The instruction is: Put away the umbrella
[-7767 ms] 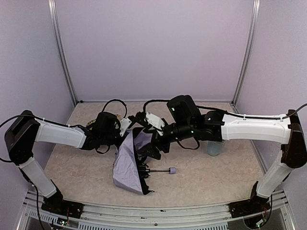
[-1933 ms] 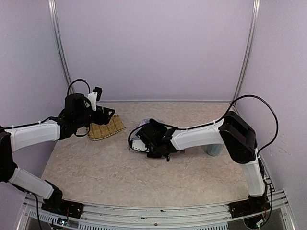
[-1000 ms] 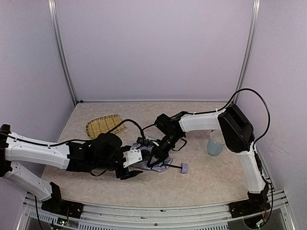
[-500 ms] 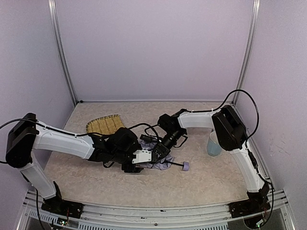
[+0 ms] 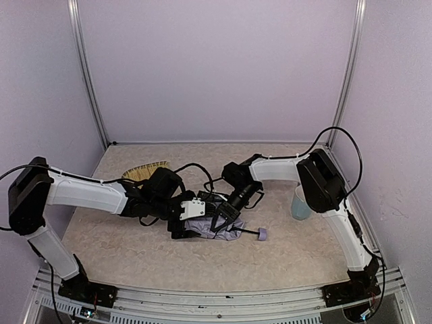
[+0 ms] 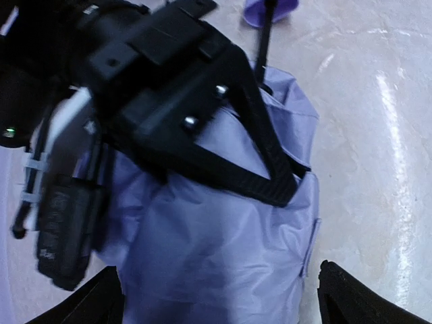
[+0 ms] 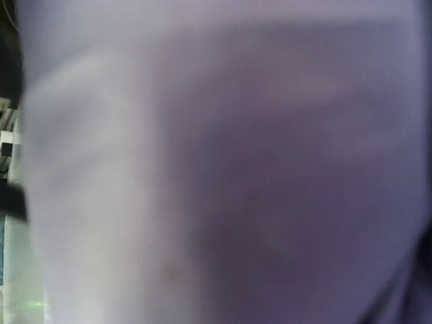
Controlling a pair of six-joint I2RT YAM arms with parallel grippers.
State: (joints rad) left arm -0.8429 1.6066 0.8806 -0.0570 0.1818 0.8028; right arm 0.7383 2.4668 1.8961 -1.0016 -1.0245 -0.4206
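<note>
The umbrella (image 5: 210, 228) lies collapsed on the table as a crumpled lilac bundle. Its thin black shaft (image 5: 246, 232) points right and ends in the small lilac handle (image 5: 262, 234). My left gripper (image 5: 182, 224) is at the bundle's left end, open. In the left wrist view its fingertips (image 6: 343, 298) stand wide on either side of the umbrella fabric (image 6: 223, 250). My right gripper (image 5: 221, 217) comes in from behind, and its black fingers (image 6: 260, 145) are clamped across the fabric. The right wrist view shows only blurred umbrella cloth (image 7: 223, 169).
A light blue cup (image 5: 302, 202) stands to the right, close to the right arm's forearm. A woven straw tray (image 5: 140, 173) lies at the back left, partly hidden by the left arm. Cables loop over the table behind the grippers.
My left gripper has spread its jaws wider and moved toward the front and slightly right along the bundle. The right gripper has moved down and closed on the umbrella, which is now bunched up.
</note>
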